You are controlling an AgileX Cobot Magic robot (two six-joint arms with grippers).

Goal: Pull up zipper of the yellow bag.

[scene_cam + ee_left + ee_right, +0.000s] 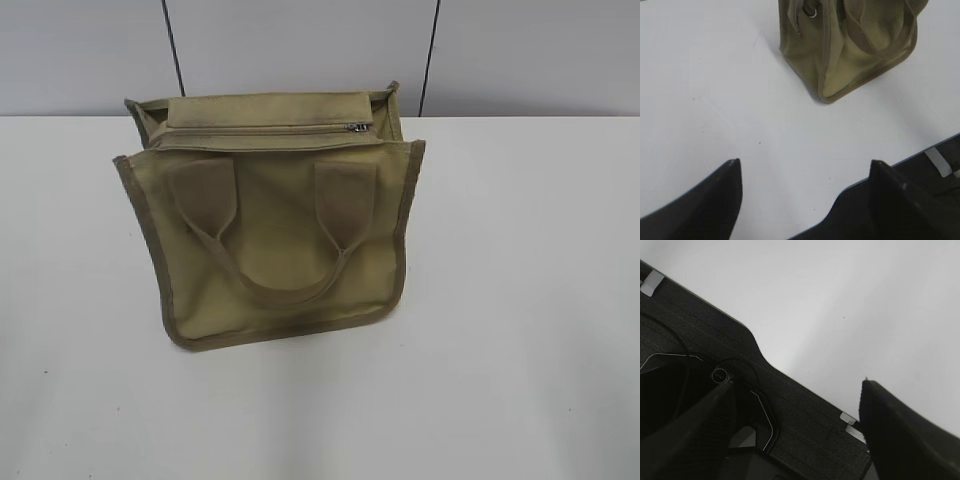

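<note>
The yellow bag is a khaki canvas tote with brown trim standing on the white table, its looped handle hanging down the front. The zipper runs across its top, with the small metal pull at the right end. The bag also shows at the top of the left wrist view, with a metal ring near its upper edge. My left gripper is open and empty over bare table, well short of the bag. My right gripper is open and empty over the table's front edge. Neither gripper shows in the exterior view.
The white table spreads around the bag on all sides. A grey panelled wall stands behind it. The black robot base lies under the right gripper, and it also shows at the left wrist view's lower right.
</note>
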